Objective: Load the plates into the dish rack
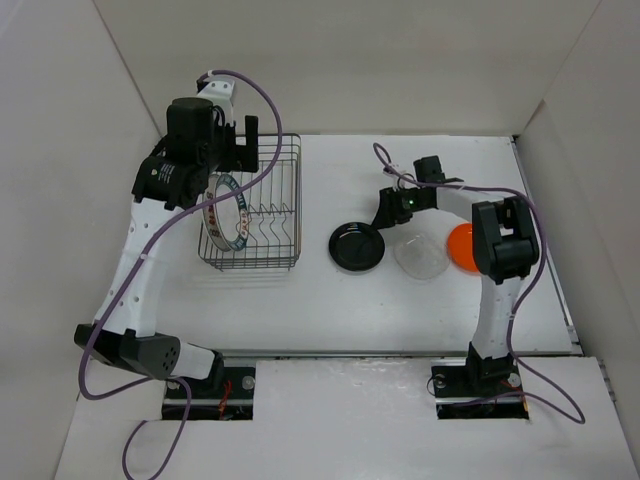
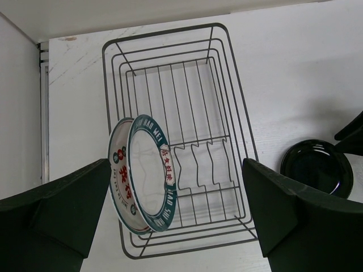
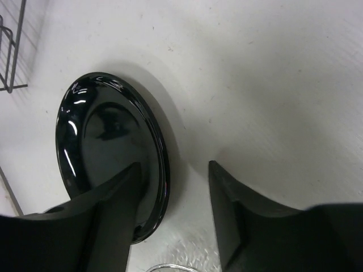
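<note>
Two of the five plates are standing on edge in the dish rack (image 2: 187, 102), toward its left end: the white plate with the green patterned rim (image 2: 150, 170) is sitting just beside the grey-rimmed plate with red and green marks (image 2: 119, 181), which is partly hidden behind it. Three more are lying flat on the desk (image 1: 400, 310) to the right of the rack: the glossy black plate (image 3: 108, 147) nearest it, the clear plate (image 1: 422, 256) just beside that, and the orange plate (image 1: 458, 245) farthest right, partly covered by the right arm (image 1: 500, 250). The left fingers (image 2: 62, 209) are hanging spread wide above the rack, pinching nothing. The right fingers (image 3: 113, 215) are spread too, straddling the black plate's edge, one over the plate and the other over bare desk, closing on it. Loading is looking roughly two fifths done, with the black plate seemingly next and several upright prongs (image 2: 195, 164) waiting unfilled.
</note>
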